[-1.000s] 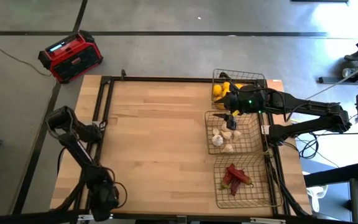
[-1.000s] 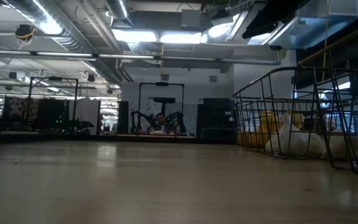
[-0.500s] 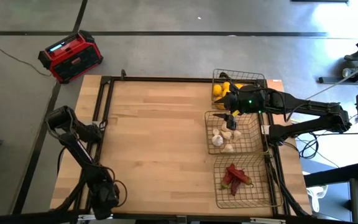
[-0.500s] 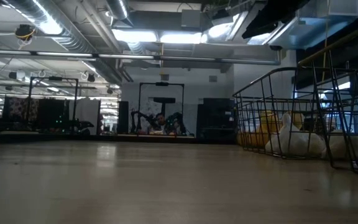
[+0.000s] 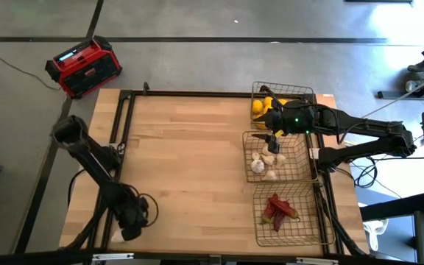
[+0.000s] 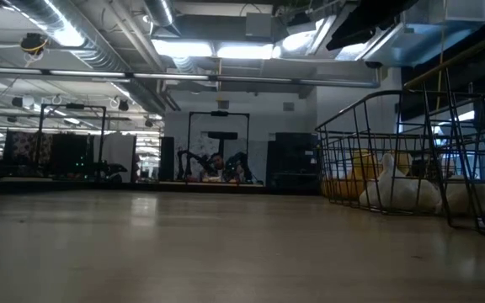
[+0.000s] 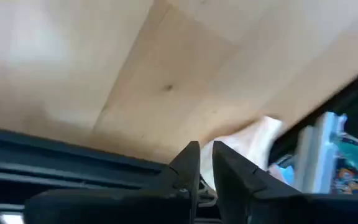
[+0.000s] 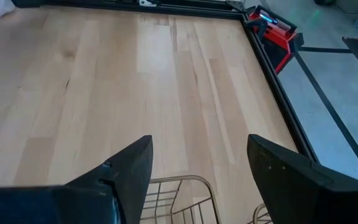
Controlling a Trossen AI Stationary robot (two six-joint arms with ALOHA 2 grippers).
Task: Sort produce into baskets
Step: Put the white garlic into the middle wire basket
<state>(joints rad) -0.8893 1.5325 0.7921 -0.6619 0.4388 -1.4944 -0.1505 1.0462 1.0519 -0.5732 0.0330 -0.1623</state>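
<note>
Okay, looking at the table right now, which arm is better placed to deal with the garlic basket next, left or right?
Right. The right gripper hangs open over the far edge of the garlic basket, among the baskets. The left gripper, nearly closed, sits at the table's opposite near corner, far from any produce.

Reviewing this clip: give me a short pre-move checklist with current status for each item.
1. Right hand open, holding nothing: ok.
2. Right hand over the garlic basket, far edge: ok.
3. Lemons, garlic bulbs and chili peppers each in a separate basket: ok.
4. Loose produce left on the table: none visible, ok.
5. Left hand near the table's front-left, away from the baskets: ok.
6. Left hand shut, fingers nearly touching: ok.
</note>
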